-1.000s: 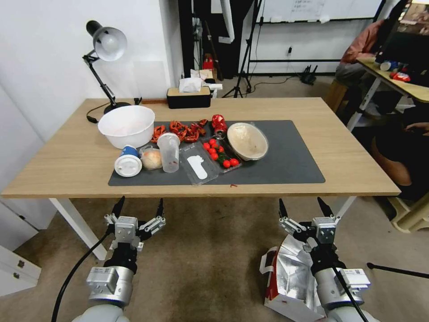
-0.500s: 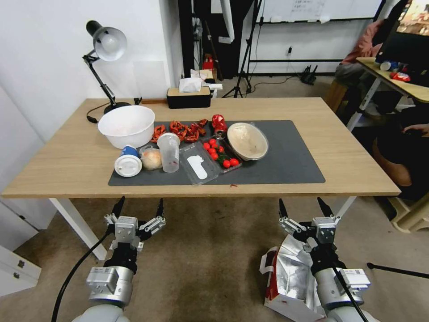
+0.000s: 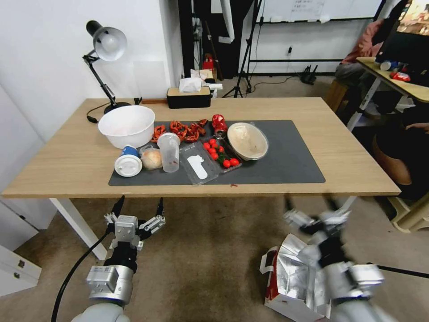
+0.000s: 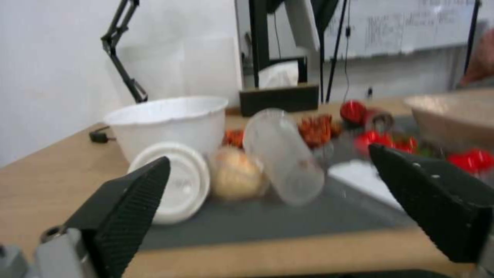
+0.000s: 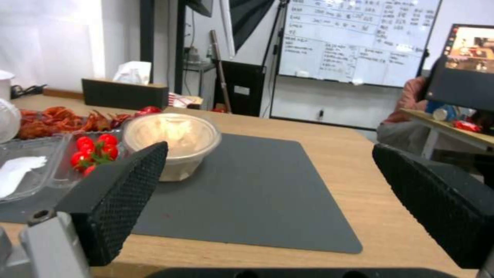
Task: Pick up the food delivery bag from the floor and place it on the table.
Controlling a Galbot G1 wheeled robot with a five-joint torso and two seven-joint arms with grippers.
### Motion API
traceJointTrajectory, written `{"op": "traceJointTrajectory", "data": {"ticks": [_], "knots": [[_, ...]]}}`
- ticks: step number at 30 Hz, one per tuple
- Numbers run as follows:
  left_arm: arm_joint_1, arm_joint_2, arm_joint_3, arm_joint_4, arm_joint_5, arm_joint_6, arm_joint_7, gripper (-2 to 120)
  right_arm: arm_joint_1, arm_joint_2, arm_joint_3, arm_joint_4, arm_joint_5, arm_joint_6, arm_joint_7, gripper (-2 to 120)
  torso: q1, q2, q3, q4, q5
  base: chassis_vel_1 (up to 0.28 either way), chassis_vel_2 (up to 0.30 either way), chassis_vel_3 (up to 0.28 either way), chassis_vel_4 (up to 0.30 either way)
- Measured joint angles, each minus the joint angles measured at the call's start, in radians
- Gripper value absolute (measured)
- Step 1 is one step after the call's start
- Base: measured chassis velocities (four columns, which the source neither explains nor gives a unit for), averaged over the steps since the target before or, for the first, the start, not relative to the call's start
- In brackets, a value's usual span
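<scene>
Ahead of you the mat [image 3: 277,161] lies on the tabletop [image 3: 348,152], with the bowl [image 3: 127,125] at its left end. The bag [image 3: 290,277] sits on the floor [image 3: 210,259] at your right, below the tabletop's near edge, under the right hand [image 3: 313,213].

Bag [image 3: 292,277]: white paper, crinkled shiny foil lining.
Worktop [image 3: 67,161]: light matt wood.
Mat [image 3: 286,161]: dark, matt.
Floor [image 3: 210,259]: worn, stained carpet.
Pincer pads [image 5: 121,193]: black, knurled.
</scene>
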Motion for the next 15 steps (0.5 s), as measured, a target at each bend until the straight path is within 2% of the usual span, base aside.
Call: {"op": "traceJointTrajectory", "data": {"ticks": [1, 3, 4, 6, 7, 15], "knots": [[0.0, 0.0, 0.0, 0.0, 0.0, 0.0, 0.0, 98, 0.0, 0.0, 0.0, 0.0, 0.0, 0.0, 0.0, 100, 0.0, 0.0, 0.0, 0.0, 0.0, 0.0, 0.0, 0.0, 0.0], [-0.063, 0.065, 0.048, 0.022, -0.042, -0.001, -0.066, 99, 0.0, -0.006, 0.001, 0.009, 0.015, -0.006, -0.001, 100, 0.0, 0.0, 0.0, -0.0008, 0.001, 0.0, 0.0, 0.0, 0.0], [-0.065, 0.069, 0.062, 0.028, -0.041, 0.0, -0.074, 100, 0.002, -0.011, 0.006, 0.01, 0.027, -0.01, 0.004, 100, 0.0, 0.0, 0.0, -0.0005, -0.0006, 0.0, 0.0, 0.0, 0.0], [-0.053, 0.07, 0.066, 0.031, -0.034, 0.0, -0.079, 100, 0.008, -0.017, 0.015, 0.008, 0.037, -0.011, 0.008, 100, 0.0, 0.0, 0.0, -0.0002, 0.0005, 0.0, 0.0, 0.0, 0.0], [-0.042, 0.07, 0.067, 0.033, -0.028, 0.0, -0.08, 100, 0.012, -0.023, 0.021, 0.004, 0.043, -0.009, 0.01, 100, 0.0, 0.0, 0.0, 0.0007, 0.001, 0.0, 0.0, 0.0, 0.0], [0.003, 0.058, 0.06, 0.032, 0.023, -0.019, -0.102, 96, 0.046, -0.051, 0.039, -0.02, 0.126, 0.014, 0.005, 100, 0.0, 0.0, 0.0, 0.0004, 0.0008, 0.0, 0.0, 0.0, 0.0]]}}
